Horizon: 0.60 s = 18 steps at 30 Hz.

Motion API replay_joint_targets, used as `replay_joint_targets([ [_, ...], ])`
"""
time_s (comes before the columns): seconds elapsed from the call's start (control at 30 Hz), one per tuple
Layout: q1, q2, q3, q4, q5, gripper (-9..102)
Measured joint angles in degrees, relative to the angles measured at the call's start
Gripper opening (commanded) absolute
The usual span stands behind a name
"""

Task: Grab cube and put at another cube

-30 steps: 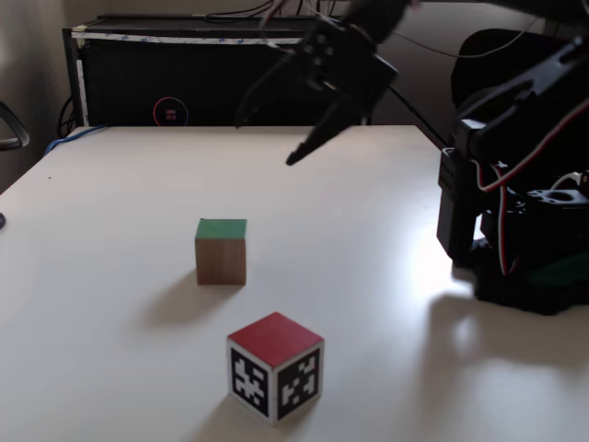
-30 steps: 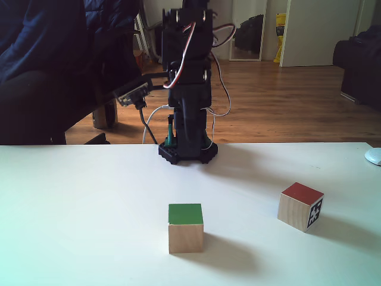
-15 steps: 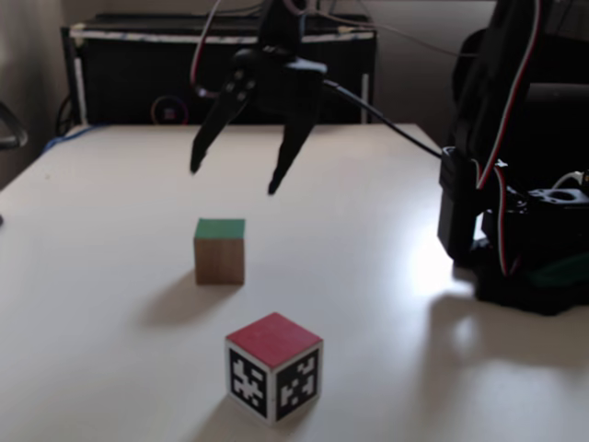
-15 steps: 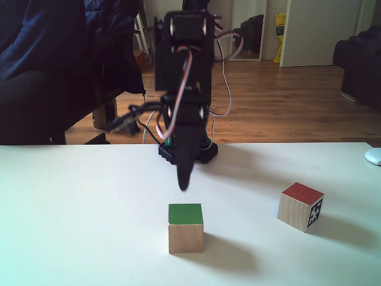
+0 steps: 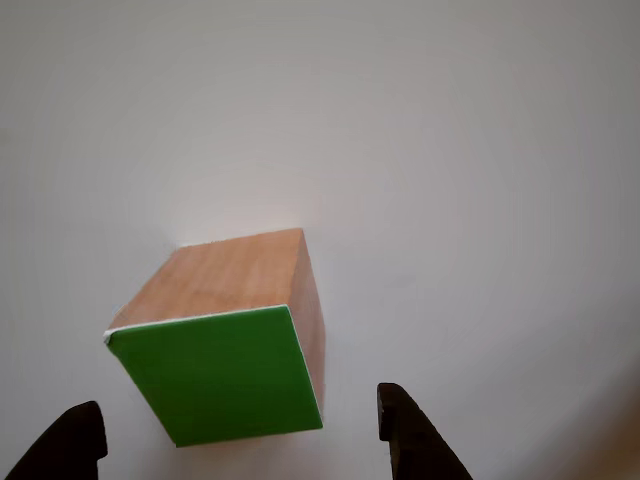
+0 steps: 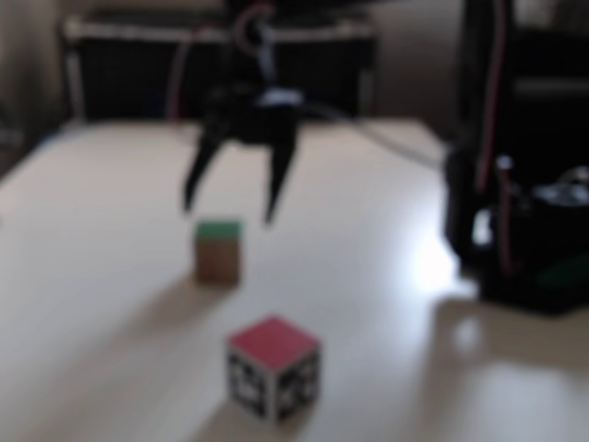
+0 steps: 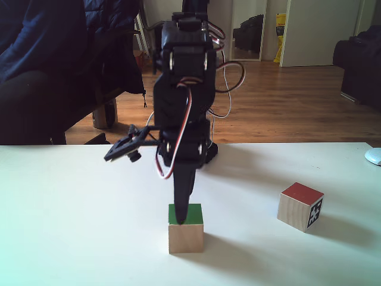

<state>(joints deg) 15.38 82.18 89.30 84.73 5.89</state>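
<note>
Lower than half a second ago, the black two-finger hand (image 6: 230, 207) now hangs spread open just above the wooden cube with the bright green top face (image 6: 219, 250). Its fingertips (image 5: 400, 430) straddle that cube's (image 5: 225, 345) green face without touching it. The cube (image 7: 185, 229) sits mid-counter on the white counter (image 7: 71, 238), well apart from the wooden cube with a red top and black-and-white marker sides (image 6: 273, 367), with bare surface all round.
</note>
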Motion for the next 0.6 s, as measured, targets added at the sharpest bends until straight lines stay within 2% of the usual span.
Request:
replay_joint_targets([
  [0.6,-0.4,-13.7,-7.9,-0.8,0.8,40],
])
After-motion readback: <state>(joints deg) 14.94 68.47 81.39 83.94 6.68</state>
